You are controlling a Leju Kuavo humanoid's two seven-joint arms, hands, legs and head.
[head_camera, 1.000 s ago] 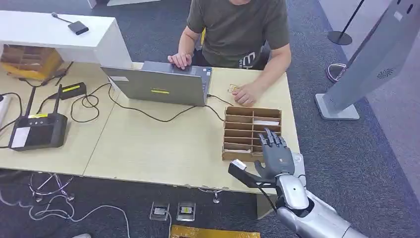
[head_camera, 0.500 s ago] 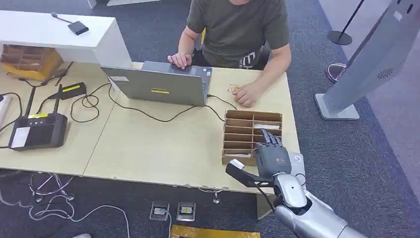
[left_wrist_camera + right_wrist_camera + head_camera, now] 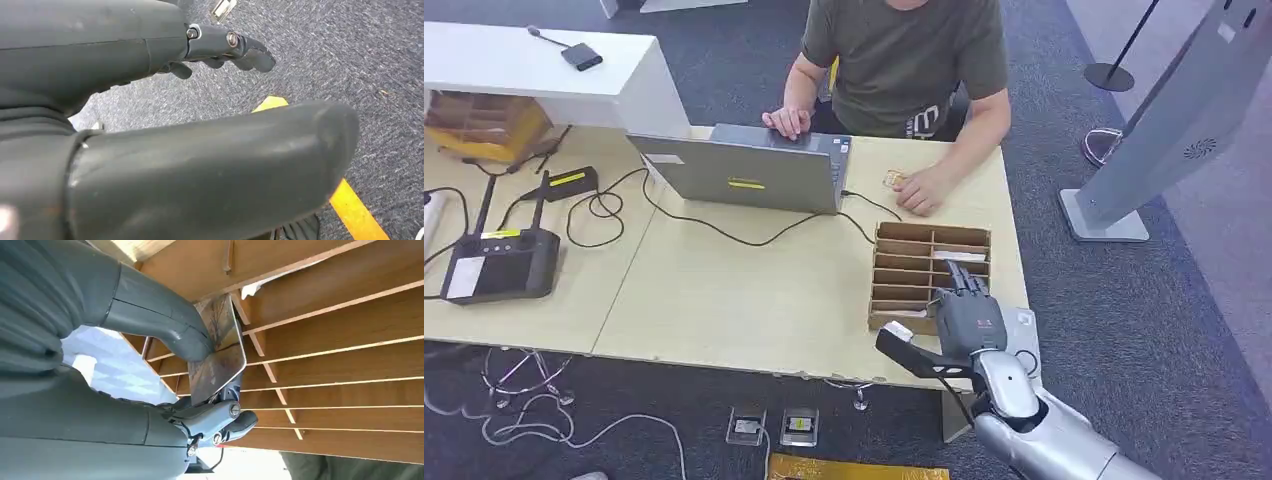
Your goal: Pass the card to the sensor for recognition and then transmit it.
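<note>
1. The right robot hand (image 3: 165,385) pinches the card (image 3: 219,350) between thumb and fingers, over the wooden slotted box (image 3: 914,262) on the table (image 3: 724,290).
2. The left robot hand (image 3: 165,115) hangs over carpet, fingers loosely apart, holding nothing.

The right arm (image 3: 1034,430) is silver, smooth and rounded, swelling to a bulbous wrist segment; a thin black cable loops beside that wrist, and a black bracket with a white-tipped block juts out from it; the right hand (image 3: 969,318) is dark grey with a small red marking on its back; from the wrist camera its thumb (image 3: 165,322) is thick, smooth and grey, and its darker fingers (image 3: 227,417) carry round silver screws at their pivots; the left hand (image 3: 150,140) has the same grey ribbed cover, thick thumb and screw-jointed dark fingers.
</note>
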